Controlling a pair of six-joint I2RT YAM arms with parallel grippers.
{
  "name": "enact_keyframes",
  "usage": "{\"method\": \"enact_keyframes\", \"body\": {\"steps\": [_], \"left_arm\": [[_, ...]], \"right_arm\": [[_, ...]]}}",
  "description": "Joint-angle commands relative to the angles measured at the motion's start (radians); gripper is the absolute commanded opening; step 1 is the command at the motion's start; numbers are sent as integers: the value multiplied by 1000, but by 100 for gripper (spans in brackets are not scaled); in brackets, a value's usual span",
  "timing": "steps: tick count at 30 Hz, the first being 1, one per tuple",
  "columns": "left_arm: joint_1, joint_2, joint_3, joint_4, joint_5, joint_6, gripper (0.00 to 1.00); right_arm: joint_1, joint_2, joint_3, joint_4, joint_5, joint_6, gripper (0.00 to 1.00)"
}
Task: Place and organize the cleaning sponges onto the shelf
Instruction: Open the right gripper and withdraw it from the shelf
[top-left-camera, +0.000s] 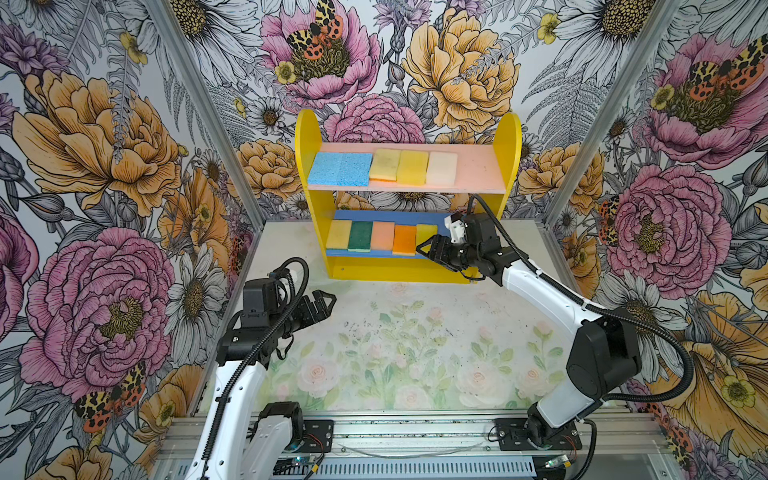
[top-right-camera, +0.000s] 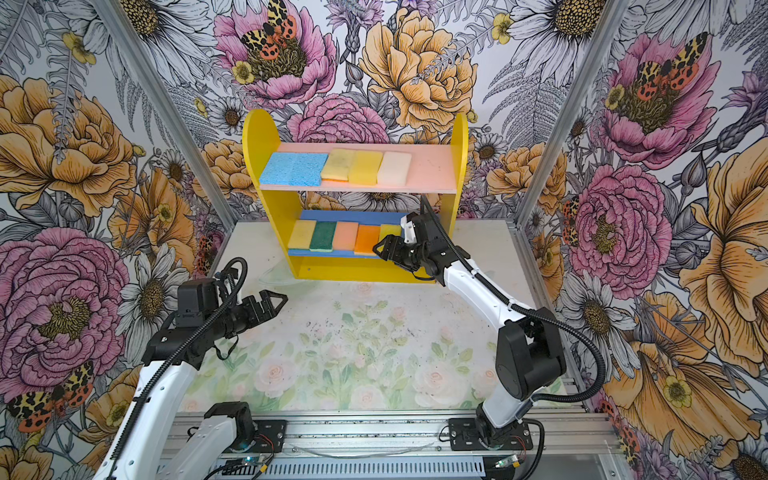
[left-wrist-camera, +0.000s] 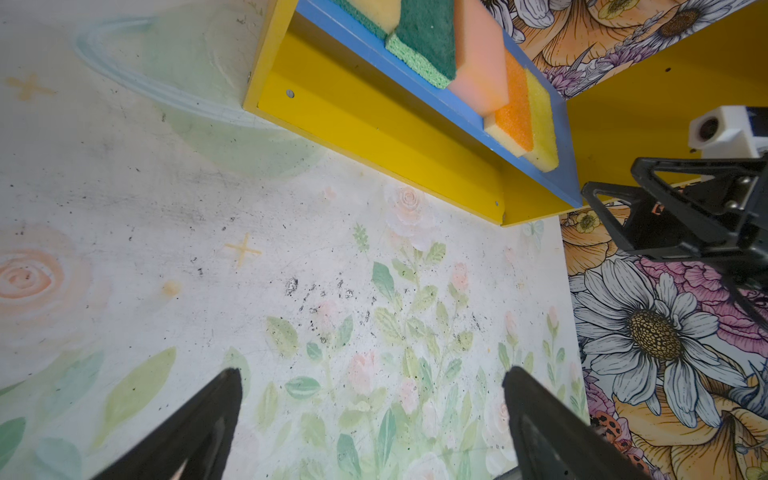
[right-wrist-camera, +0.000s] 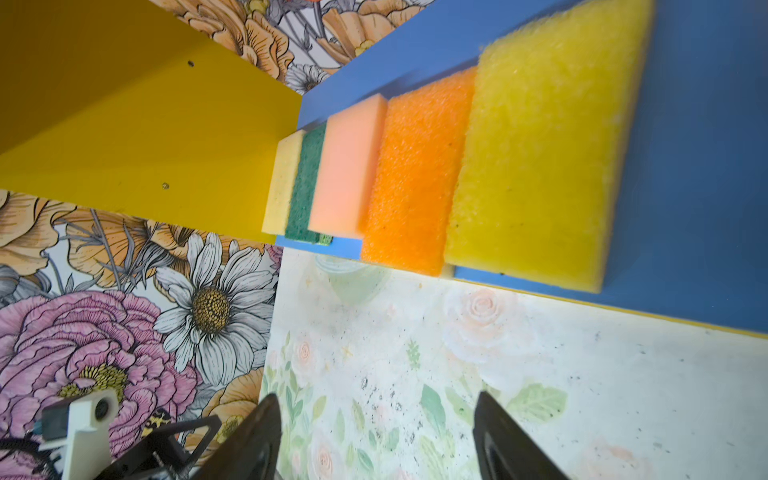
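Floral wallpaper (top-left-camera: 104, 137) walls in a pale, rose-printed tabletop (top-left-camera: 415, 332); my right gripper (top-left-camera: 426, 249) hangs at the front edge of the blue lower board (top-left-camera: 374, 216), jaws parted and gripping nothing, with only table showing between the fingers (right-wrist-camera: 257, 436) in the right wrist view; just beside its tips lies the right-end yellow sponge (top-left-camera: 426, 232), last in a row of five; leftward from it lie the orange sponge (top-left-camera: 404, 240), the peach sponge (top-left-camera: 383, 236), the dark green sponge (top-left-camera: 360, 236) and the left-end yellow sponge (top-left-camera: 338, 234), all flat and side by side, front ends reaching the board's front edge; above, on the pink upper board (top-left-camera: 478, 170), two light blue sponges (top-left-camera: 340, 168) lie together at the left, then a pale yellow sponge (top-left-camera: 384, 164), a deeper yellow sponge (top-left-camera: 412, 167) and the cream sponge (top-left-camera: 441, 168), with bare board to the right; both boards belong to the shelf (top-left-camera: 307, 137), yellow-sided, standing at the back of the table before the wall; my left gripper (top-left-camera: 326, 305) hovers over the table in front of the shelf's left side, jaws spread wide and empty.
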Motion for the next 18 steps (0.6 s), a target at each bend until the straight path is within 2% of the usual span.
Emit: {"method": "enact_keyframes", "body": {"steps": [1, 6, 12, 18], "left_arm": [[-7, 2, -10, 30, 16, 15, 99], [-9, 5, -10, 30, 17, 15, 99], [-10, 9, -9, 30, 19, 15, 99], [-19, 15, -9, 30, 19, 14, 99]], "right_arm": [[18, -58, 0, -69, -84, -65, 74], [22, -127, -24, -195, -79, -124, 74], [23, -224, -54, -381, 23, -217, 75], [1, -345, -142, -439, 101, -248, 79]]}}
